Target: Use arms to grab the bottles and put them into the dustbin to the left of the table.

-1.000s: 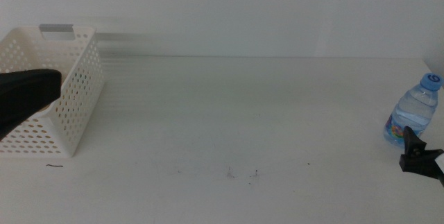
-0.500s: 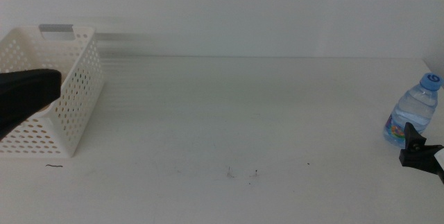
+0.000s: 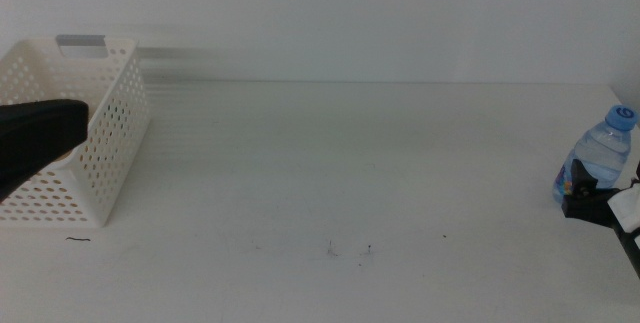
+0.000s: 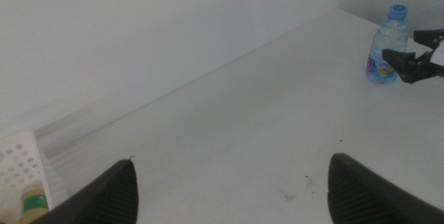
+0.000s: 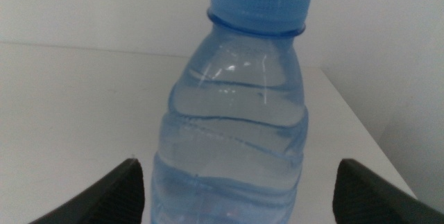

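Note:
The clear blue-capped water bottle (image 3: 598, 155) stands upright at the table's far right edge. My right gripper (image 3: 583, 199) is at its base. In the right wrist view the bottle (image 5: 236, 134) fills the space between the two open jaws of the right gripper (image 5: 243, 186); I cannot tell whether they touch it. The white perforated dustbin (image 3: 105, 128) sits at the far left. My left arm (image 3: 35, 138) hangs over its front. The left gripper (image 4: 232, 182) is open and holds nothing. A yellowish bottle (image 4: 32, 204) shows inside the dustbin (image 4: 17, 161).
The white table (image 3: 330, 163) stretches between the dustbin and the bottle, with a few dark specks (image 3: 350, 251) near the front. The left wrist view also shows the far bottle (image 4: 386, 44) and the right gripper (image 4: 413, 61) beside it.
The right gripper has moved away from the table's front edge and up to the water bottle's base. The left arm and the dustbin have not moved.

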Motion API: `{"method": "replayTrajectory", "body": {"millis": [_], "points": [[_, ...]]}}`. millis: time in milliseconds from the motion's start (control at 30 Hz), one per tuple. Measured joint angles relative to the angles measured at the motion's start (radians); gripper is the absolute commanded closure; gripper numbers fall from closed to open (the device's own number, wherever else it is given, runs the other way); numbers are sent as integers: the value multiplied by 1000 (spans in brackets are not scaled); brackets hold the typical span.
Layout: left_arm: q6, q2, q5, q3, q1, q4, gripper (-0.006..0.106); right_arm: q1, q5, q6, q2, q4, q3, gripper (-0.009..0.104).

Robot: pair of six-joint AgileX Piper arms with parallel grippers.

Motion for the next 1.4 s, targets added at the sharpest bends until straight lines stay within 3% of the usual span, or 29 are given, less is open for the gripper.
{"method": "replayTrajectory", "body": {"millis": [700, 833, 933, 967, 1000, 1200, 1400], "points": [[0, 0, 0, 0, 0, 0, 7, 0, -2, 0, 175, 8, -187, 13], [0, 0, 0, 0, 0, 0, 7, 0, -2, 0, 187, 21, -196, 33], [0, 0, 0, 0, 0, 0, 7, 0, -2, 0, 187, 28, -197, 62], [0, 0, 0, 0, 0, 0, 7, 0, -2, 0, 188, 28, -197, 85], [0, 0, 0, 0, 0, 0, 7, 0, -2, 0, 188, 26, -197, 97], [0, 0, 0, 0, 0, 0, 7, 4, 14, 18, 184, -16, -208, 97], [0, 0, 0, 0, 0, 0, 7, 92, 109, 26, 161, -96, -301, 98]]}}
